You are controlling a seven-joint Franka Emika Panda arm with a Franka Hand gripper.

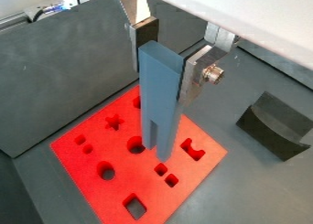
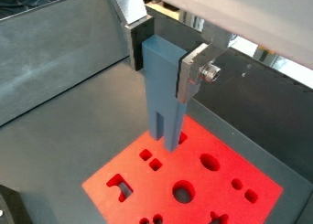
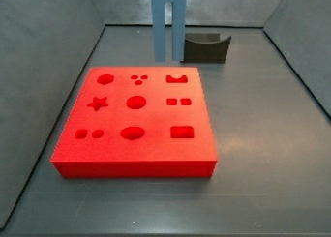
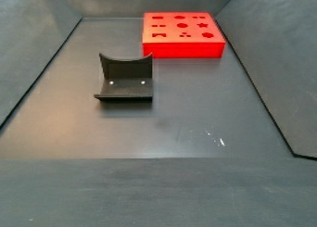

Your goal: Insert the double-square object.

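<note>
My gripper [image 1: 166, 54] is shut on the upper end of the double-square object [image 1: 159, 100], a tall slim blue-grey bar held upright. Both wrist views show it, with the gripper [image 2: 166, 58] clamping the bar [image 2: 166, 109] between its silver fingers. The bar's split lower end hangs above the red board [image 1: 153, 189] with shaped holes [image 2: 146, 196]. In a side view the bar [image 3: 168, 23] stands over the far edge of the board [image 3: 130, 154], with the gripper above the frame. In a side view [image 4: 183, 50] the board lies at the far end; only the tips of the bar's split lower end show there, at the top edge, and the gripper does not.
A dark grey notched block [image 3: 207, 47] stands on the floor just beyond the board, and shows in a wrist view [image 1: 275, 122] and in a side view [image 4: 124, 78]. Grey walls [image 3: 52, 47] enclose the floor on all sides.
</note>
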